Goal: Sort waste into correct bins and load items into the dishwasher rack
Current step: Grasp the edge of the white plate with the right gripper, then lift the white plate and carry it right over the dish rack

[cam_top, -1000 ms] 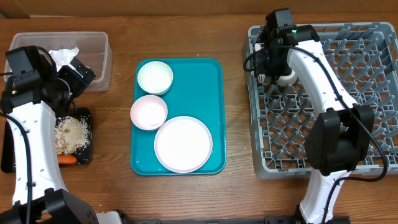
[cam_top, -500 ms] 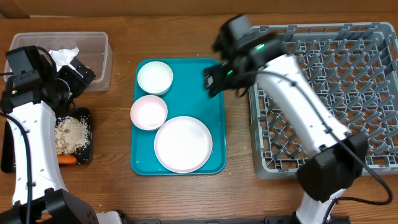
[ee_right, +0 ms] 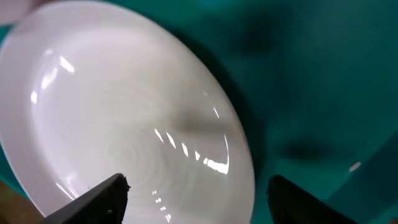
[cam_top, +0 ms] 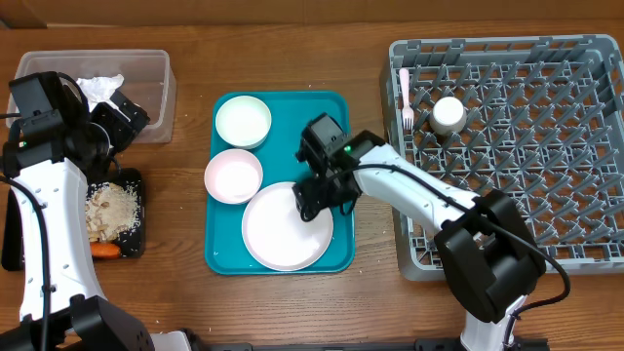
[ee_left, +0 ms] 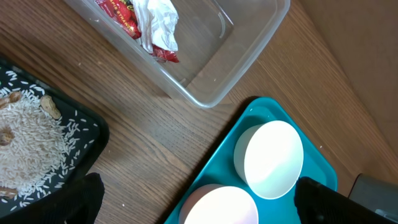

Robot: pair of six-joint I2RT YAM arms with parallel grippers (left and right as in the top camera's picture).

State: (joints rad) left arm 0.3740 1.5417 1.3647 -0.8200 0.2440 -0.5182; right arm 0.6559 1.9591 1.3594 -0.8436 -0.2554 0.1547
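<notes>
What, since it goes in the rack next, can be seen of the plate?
The plate is white, round, glossy and bare, with faint rings in its well. It lies flat at the tray's near end, beside a bowl. The right tool hangs open astride its rim, not gripping.

Right hand [cam_top: 312, 200] hovers over the white plate [cam_top: 278, 234].

White plate [cam_top: 288, 226] and bowls [cam_top: 243, 122] on a teal tray [cam_top: 327, 146], grey lattice rack [cam_top: 507, 146], black tray [cam_top: 134, 182], orange carrot [cam_top: 105, 251], clear tub [cam_top: 156, 88].
</notes>
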